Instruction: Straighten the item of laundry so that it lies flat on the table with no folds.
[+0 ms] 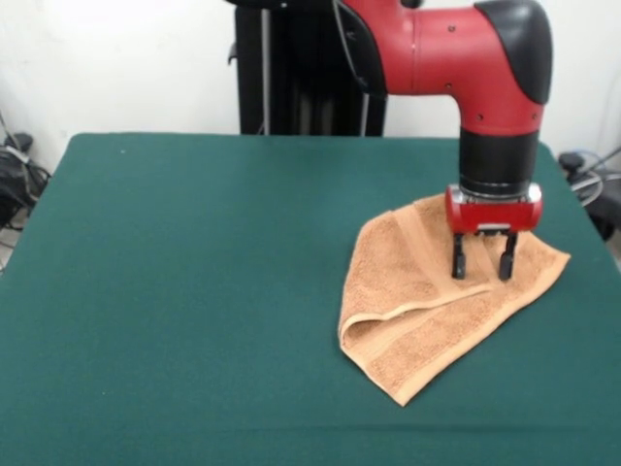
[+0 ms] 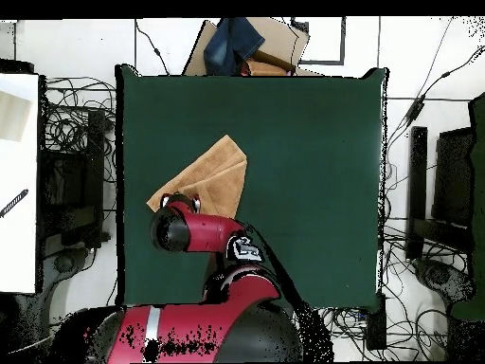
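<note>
Orange-tan towel point(image 1: 427, 291) lies folded in rough triangle on green worktop point(image 1: 194, 291), toward worktop's right side in front view. Pincer point(image 1: 481, 260) hangs over towel's far part, fingers parted, holding nothing — seemingly placed to grab layer and unfold.

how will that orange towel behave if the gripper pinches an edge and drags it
The towel would likely drape and sag: it already lies folded over itself with a soft rolled edge. Its terry pile may catch on the green table, so it could bunch rather than slide. The open gripper looks to need a firm pinch.
</note>
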You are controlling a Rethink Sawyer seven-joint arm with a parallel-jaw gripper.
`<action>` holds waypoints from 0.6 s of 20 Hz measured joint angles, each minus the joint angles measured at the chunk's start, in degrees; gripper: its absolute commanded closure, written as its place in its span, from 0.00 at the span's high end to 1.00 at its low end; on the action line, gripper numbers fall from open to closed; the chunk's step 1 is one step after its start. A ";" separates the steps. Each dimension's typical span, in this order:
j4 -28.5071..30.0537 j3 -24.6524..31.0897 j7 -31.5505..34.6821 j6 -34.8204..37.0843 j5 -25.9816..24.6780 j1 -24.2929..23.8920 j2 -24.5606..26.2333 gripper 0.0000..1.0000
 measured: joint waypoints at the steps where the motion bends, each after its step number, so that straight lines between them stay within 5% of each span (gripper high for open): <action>1: -0.22 -0.21 0.00 0.04 0.00 0.27 0.07 1.00; 4: -0.79 -0.55 0.01 0.89 0.00 0.63 0.14 1.00; 5: -1.21 -0.99 0.00 1.56 0.01 0.59 0.26 0.00; 12: -2.13 -2.09 0.01 2.70 -0.66 0.67 0.47 0.00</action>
